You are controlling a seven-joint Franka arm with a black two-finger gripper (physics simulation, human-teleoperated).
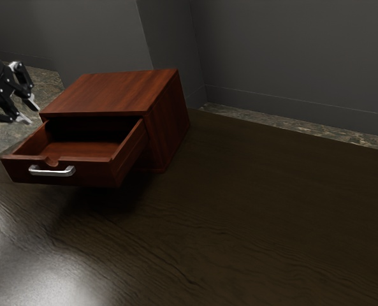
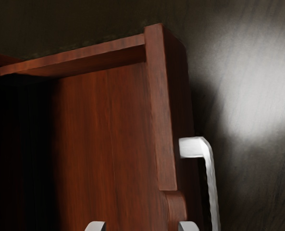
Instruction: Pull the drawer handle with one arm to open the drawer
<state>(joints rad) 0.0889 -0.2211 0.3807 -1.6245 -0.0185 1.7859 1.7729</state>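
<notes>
the dark wooden table [image 1: 252, 217] takes most of the exterior view, with a bright glare on it near the lower left corner. on the table stands a reddish-brown wooden cabinet box [image 1: 122, 89], toward the exterior view's left. its single drawer of the same red wood [image 1: 80, 153] stands far out of the box, and its inside looks empty. so i judge the opening is done, or almost done. on the drawer front sits a small silver metal bar handle [image 1: 51, 170], free, with nothing touching it. in the wrist view the handle [image 2: 207, 178] lies under my hand, beside the thick front board.

the black two-finger gripper [image 1: 29, 111] hangs at the exterior view's far left edge, well apart from the handle and higher than the drawer. its fingers stand spread, and they hold nothing.

what can go wrong now: the drawer sticks out far with no support under its front. if the hand comes down on the front board, it can push the drawer back in or tilt the light box. another pull can take the drawer fully out of the box.
</notes>
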